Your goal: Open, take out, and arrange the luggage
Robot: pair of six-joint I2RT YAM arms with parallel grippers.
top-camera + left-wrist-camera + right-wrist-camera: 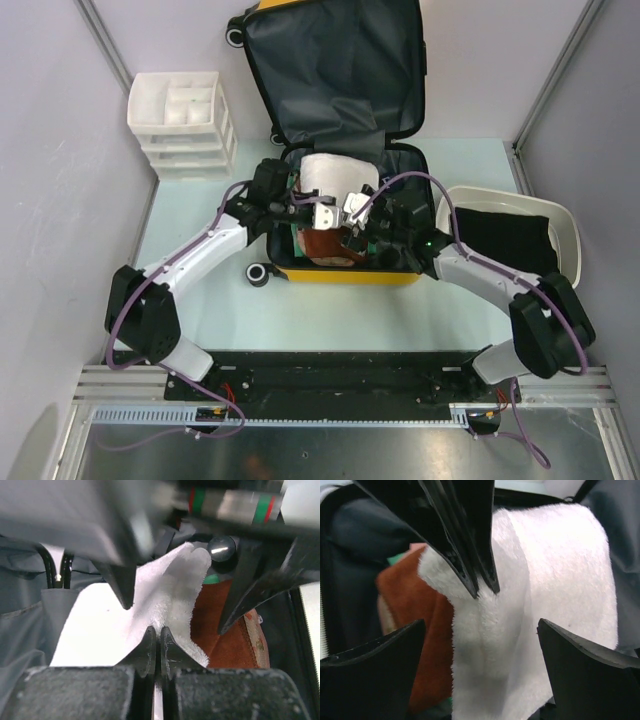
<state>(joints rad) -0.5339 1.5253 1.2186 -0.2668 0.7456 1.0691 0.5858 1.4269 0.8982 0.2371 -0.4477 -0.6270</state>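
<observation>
The luggage [340,277], a yellow suitcase, lies open with its dark-lined lid [330,70] raised at the back. Inside lie a white towel [338,172] and a brown cloth [318,245]. My left gripper [322,206] is shut, pinching a raised fold of the white towel [150,600] between its fingertips [160,637]. My right gripper [353,212] faces it from the other side, open wide, its fingers [380,665] straddling the same towel [560,570] without touching it. The brown cloth [415,615] lies beside and under the towel.
A white drawer unit [185,125] stands at the back left. A white tub [568,225] holding a black cloth [505,240] sits to the right of the suitcase. A suitcase wheel [258,273] sticks out at the front left.
</observation>
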